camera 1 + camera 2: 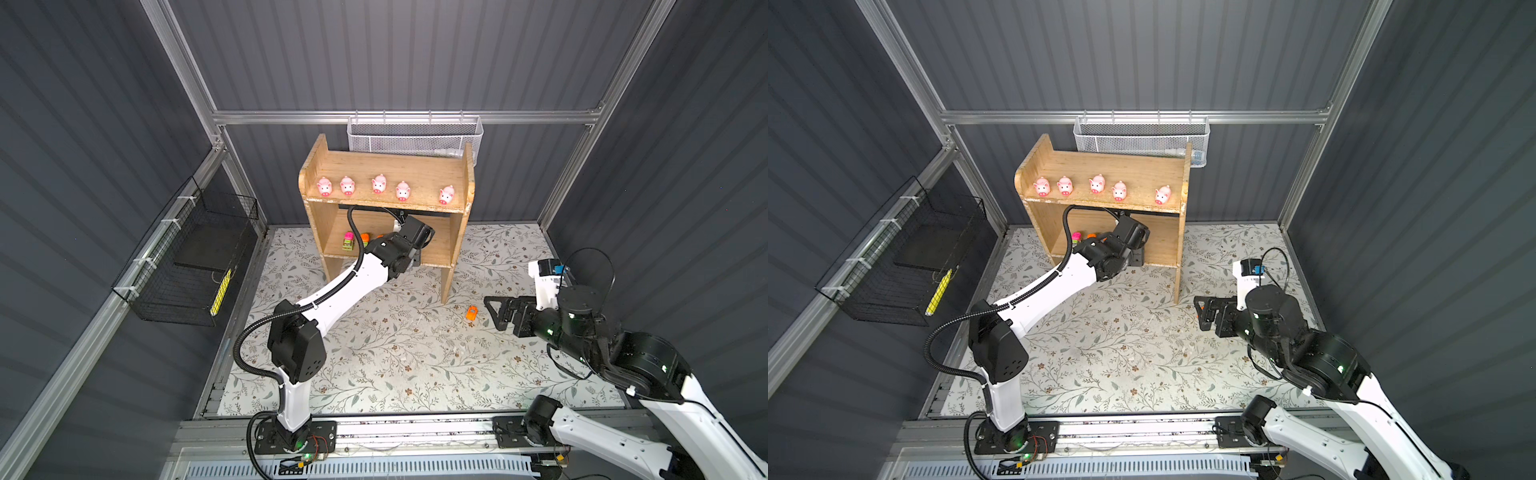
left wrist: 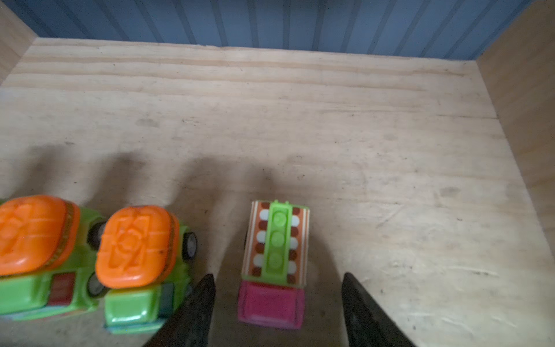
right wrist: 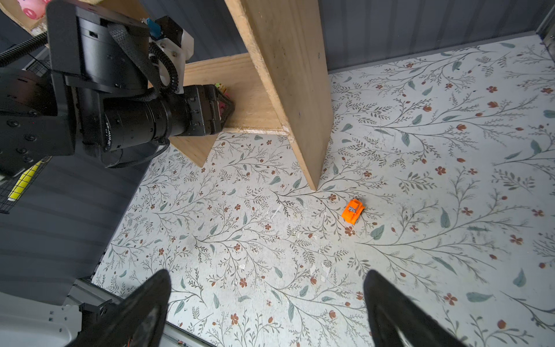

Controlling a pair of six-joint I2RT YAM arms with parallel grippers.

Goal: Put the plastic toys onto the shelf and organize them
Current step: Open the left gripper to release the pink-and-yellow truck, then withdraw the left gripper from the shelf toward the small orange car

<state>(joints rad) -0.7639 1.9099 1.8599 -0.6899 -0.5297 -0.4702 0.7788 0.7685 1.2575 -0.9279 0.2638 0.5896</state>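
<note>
– So, entry for the shelf (image 1: 386, 166): what stands on it?

– Upper tier: five pink pigs (image 1: 379, 184) in a row along the front edge, centre of both top views. Lower tier: the left gripper (image 2: 277, 278) reaches inside. Its jaws are parted, with a gap on each side of the pink-and-green truck (image 2: 274, 264), which sits on the board between them, touched by neither. Two orange-topped green cars (image 2: 141, 264) stand just beside it, lower left of the left wrist view. A lime-and-pink vehicle (image 1: 348, 241) shows further left in a top view.

– And the right gripper (image 3: 267, 279)?

– Spread wide, holding nothing, hovering over the floral mat (image 1: 395, 353) right of centre. One orange vehicle (image 3: 353, 211) lies on the mat near the shelf leg at picture right, ahead of those jaws.

– Step in hand?

– Judged: truck placement is at its end. The left arm needs a straight pull-back without clipping the neighbouring car. The right gripper must then drop over the orange vehicle, close on its narrow sides and carry it to the free right half of the lower tier.
</note>
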